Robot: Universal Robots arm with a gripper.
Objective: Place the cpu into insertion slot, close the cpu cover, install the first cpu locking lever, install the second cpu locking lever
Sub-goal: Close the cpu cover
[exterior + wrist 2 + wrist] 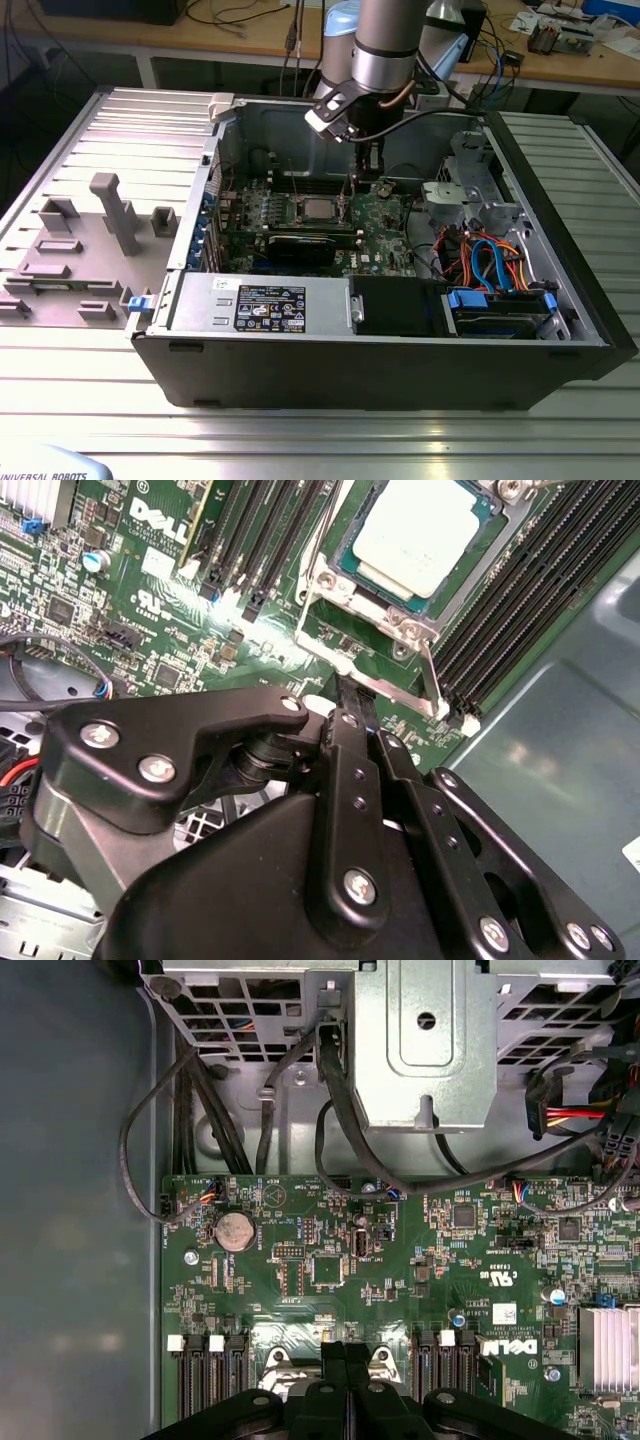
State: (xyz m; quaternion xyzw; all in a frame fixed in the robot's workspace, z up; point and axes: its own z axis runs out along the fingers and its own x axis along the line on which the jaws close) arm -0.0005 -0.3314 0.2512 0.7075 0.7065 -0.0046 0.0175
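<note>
The arm reaches down into the open computer case point(380, 350), which lies on its side on the ribbed metal table point(300, 430). The gripper point(373, 175) hangs low over the green motherboard point(385, 215), just to the exterior view's right of the chip.

The cpu point(318, 208) already sits flat in its socket point(325, 583), its pale metal top facing up. In the second wrist view the cpu point(415, 535) has a silvery metal cover frame point(385, 605) lying around its edge. A thin metal lever point(430, 675) runs out from the frame's corner towards the long black memory slots point(500, 610).

The gripper point(348, 688) has its tips right at the edge of that frame, close to a thin bar that crosses beneath them. In the first wrist view the gripper point(347, 1350) shows its two black fingers point(333, 1352) pressed side by side with no gap between them. The jaws look closed. The thin bar is not caught between them.

Around the board I can see a round coin battery point(236, 1230), a finned heat sink point(608, 1345) and black cables point(150, 1160) looping up towards a metal drive cage point(420, 1050). In the exterior view, a labelled power supply box point(260, 305) sits along the case's near side, and a bundle of blue and orange cables point(485, 255) lies towards the exterior view's right. A grey fixture tray point(80, 230) lies on the table at the exterior view's left.
</note>
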